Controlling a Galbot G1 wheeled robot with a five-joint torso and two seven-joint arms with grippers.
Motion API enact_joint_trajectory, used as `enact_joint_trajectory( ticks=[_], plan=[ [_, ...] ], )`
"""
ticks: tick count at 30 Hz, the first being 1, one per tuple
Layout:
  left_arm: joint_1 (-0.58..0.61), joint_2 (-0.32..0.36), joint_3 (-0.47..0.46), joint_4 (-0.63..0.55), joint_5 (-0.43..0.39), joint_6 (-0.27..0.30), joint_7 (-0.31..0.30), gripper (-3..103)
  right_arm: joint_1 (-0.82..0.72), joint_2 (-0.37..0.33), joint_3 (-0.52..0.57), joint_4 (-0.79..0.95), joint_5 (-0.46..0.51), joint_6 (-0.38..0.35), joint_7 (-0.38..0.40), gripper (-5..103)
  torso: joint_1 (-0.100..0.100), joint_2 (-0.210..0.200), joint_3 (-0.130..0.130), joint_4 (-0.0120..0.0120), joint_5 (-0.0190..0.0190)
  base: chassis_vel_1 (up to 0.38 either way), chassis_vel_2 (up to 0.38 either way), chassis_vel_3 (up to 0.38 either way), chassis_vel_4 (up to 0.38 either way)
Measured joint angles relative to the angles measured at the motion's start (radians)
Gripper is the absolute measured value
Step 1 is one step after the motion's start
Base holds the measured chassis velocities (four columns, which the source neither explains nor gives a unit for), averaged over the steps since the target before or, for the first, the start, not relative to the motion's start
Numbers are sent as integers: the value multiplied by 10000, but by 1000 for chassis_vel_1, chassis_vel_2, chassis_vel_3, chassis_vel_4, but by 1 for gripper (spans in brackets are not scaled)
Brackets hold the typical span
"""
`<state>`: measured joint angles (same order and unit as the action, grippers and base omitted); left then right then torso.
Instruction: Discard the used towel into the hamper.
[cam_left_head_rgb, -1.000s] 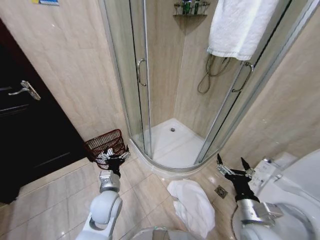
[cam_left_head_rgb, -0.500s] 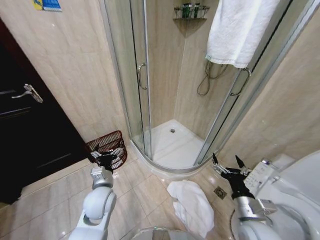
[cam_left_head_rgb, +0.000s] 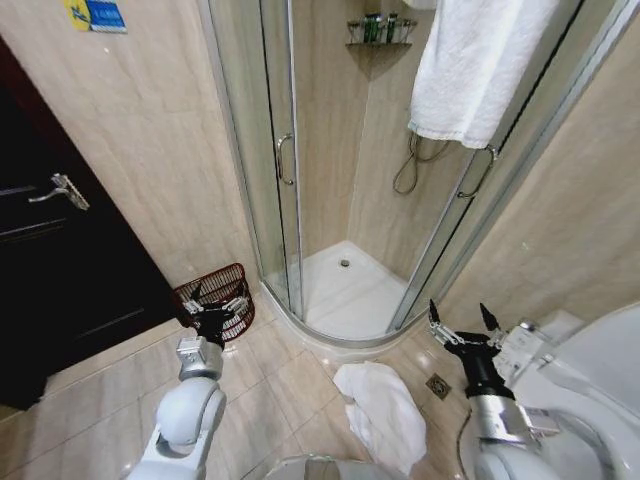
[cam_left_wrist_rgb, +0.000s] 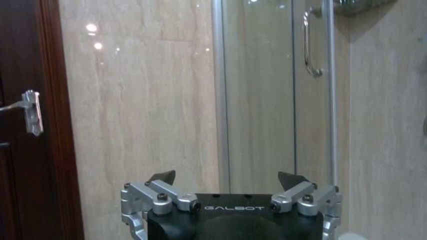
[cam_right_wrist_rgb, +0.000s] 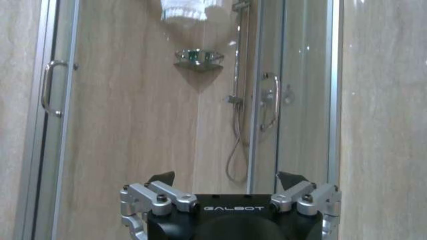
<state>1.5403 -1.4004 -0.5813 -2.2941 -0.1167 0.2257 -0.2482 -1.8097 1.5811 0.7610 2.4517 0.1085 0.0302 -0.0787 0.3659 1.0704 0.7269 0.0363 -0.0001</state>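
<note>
Bathroom floor before a corner shower stall (cam_left_head_rgb: 340, 200). The used towel (cam_left_head_rgb: 385, 412), white and crumpled, lies on the floor tiles near the robot, right of centre and just in front of the shower's curved threshold. The hamper (cam_left_head_rgb: 215, 298), a dark red-brown wire basket, stands far left against the wall, between the dark door (cam_left_head_rgb: 60, 260) and the shower's glass door. The left claw (cam_left_head_rgb: 214, 312) is raised just in front of the hamper, fingers spread wide, holding nothing. The right claw (cam_left_head_rgb: 463, 322) is raised to the right of the towel, beside the toilet (cam_left_head_rgb: 590, 370), fingers likewise spread wide and empty. A second white towel (cam_left_head_rgb: 470, 65) hangs over the shower's glass wall, far right.
</note>
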Motion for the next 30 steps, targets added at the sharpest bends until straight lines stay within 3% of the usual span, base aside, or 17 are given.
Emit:
enact_joint_trajectory(
  ticks=[3, 6, 11, 30],
  plan=[
    [-53, -72, -129, -179, -87, 83, 9, 100, 220, -22, -60, 336, 0, -594, -3, 100, 109, 241, 135, 1, 0, 0, 0, 0, 0],
    [97, -193, -140, -268, -57, 60, 7, 100, 283, -12, -125, 450, -56, -746, -92, 100, 169, 366, 198, 1, 1, 0, 0, 0, 0],
    [551, -330, -92, -364, 125, -110, 35, 100, 203, 141, -106, 478, -147, -686, -478, 100, 287, 641, 353, 2, 0, 0, 0, 0, 0],
    [671, -415, -90, -780, 134, -261, 176, 100, 368, 267, 77, 505, 31, -1094, -609, 100, 725, 1599, 872, 2, 1, 0, 0, 0, 0]
  ],
)
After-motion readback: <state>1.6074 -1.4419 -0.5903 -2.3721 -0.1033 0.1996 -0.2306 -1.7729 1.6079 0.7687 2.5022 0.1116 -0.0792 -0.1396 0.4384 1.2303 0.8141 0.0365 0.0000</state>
